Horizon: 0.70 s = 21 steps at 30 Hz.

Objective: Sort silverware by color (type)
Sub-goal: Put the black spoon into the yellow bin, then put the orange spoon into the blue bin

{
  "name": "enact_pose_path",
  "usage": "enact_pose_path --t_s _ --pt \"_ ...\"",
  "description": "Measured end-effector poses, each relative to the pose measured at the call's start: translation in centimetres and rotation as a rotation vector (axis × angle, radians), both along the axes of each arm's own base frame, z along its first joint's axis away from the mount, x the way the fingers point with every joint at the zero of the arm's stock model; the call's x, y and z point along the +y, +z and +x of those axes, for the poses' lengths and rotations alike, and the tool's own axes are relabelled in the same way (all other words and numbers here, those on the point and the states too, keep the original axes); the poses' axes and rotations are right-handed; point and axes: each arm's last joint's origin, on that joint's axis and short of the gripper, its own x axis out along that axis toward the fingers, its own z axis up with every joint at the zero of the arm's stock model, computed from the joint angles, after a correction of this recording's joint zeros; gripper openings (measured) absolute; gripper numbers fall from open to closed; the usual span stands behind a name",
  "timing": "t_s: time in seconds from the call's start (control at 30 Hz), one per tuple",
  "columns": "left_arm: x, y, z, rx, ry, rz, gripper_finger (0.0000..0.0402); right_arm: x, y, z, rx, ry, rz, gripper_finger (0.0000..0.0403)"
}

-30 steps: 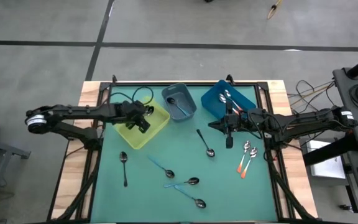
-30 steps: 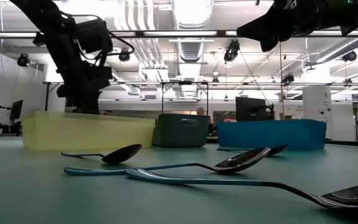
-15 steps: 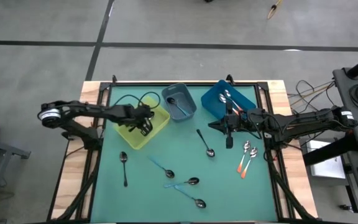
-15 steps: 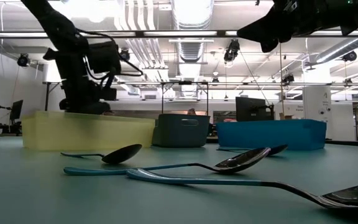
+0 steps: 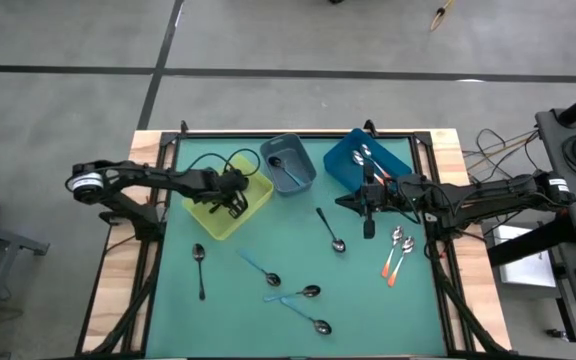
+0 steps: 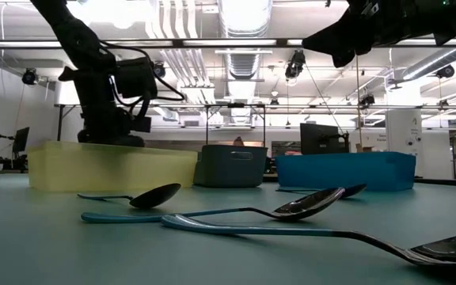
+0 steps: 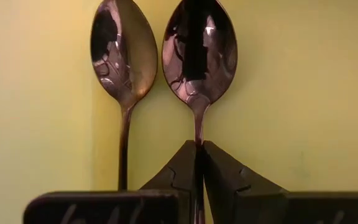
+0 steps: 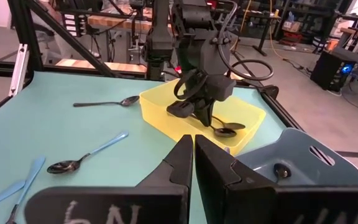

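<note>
Yellow bin (image 5: 230, 203), grey-blue bin (image 5: 288, 166), blue bin (image 5: 365, 160), teal table (image 5: 268, 240)

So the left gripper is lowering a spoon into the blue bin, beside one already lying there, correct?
Not the blue bin. The left gripper, shut on a spoon, is inside the yellow bin, beside a second spoon; the left wrist view shows it.

Spoons (image 7: 197, 53): mirror-glossy metal bowls; yellow bin (image 5: 230, 205): smooth translucent plastic; table mat (image 5: 268, 310): matt teal; table edge (image 5: 118, 280): bare wood.

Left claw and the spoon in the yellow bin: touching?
Touching. The left wrist view shows the left claw shut on the spoon handle.
</note>
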Motion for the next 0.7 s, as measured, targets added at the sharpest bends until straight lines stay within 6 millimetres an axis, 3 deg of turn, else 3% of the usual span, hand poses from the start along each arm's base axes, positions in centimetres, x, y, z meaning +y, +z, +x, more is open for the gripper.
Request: enact_pose_path --t_s 0.43,0.7 --pt "0.0 0.2 0.0 0.002 0.005 0.018 0.0013 0.0 0.0 0.0 0.0 0.0 0.0 0.0009" --pt "0.3 2.3 0.7 -0.039 -0.061 0.059 0.0014 0.0 0.0 0.0 -0.004 -0.016 0.044 0.0009"
